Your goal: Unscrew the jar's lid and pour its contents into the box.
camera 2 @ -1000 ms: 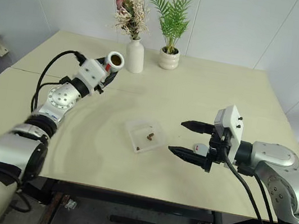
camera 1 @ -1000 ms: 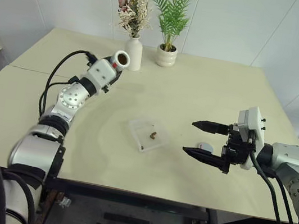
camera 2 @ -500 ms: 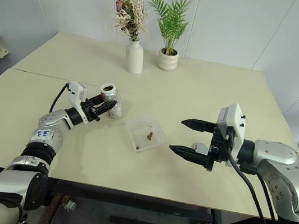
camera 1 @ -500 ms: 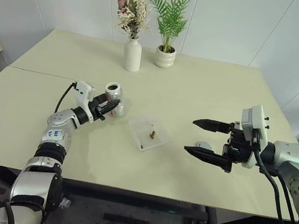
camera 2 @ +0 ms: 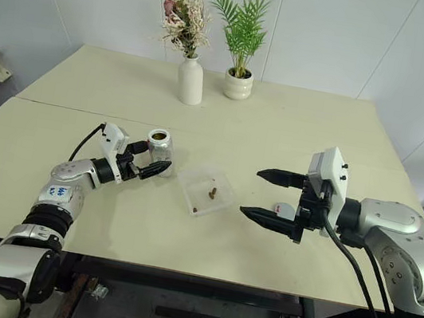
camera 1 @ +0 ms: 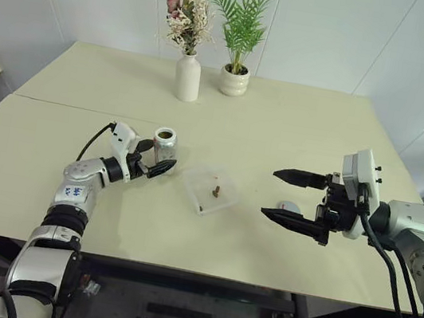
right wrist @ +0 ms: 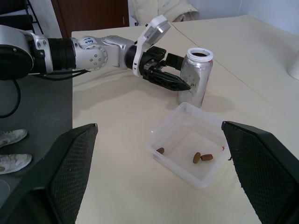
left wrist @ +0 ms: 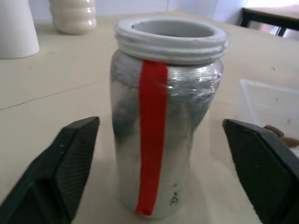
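The jar (camera 1: pixel 164 144) stands upright on the table left of the box, silvery with a red stripe, its wide mouth uncovered. My left gripper (camera 1: pixel 154 158) is open around it, and in the left wrist view a gap separates each finger (left wrist: pixel 60 172) from the jar (left wrist: pixel 163 116). The clear box (camera 1: pixel 197 179) holds a few brown bits, the contents (camera 1: pixel 216 189). My right gripper (camera 1: pixel 270 192) hovers open right of the box, pointing at it. The lid (camera 1: pixel 290 208) lies on the table just behind its lower finger.
A white vase (camera 1: pixel 188 77) of dried flowers and a white ribbed pot (camera 1: pixel 235 79) with a green plant stand at the table's far edge. A seam crosses the tabletop behind the jar. The table's front edge lies close below both arms.
My left arm came down from a raised pose, turned the jar upright, set it on the table and opened its fingers. The right arm kept still.
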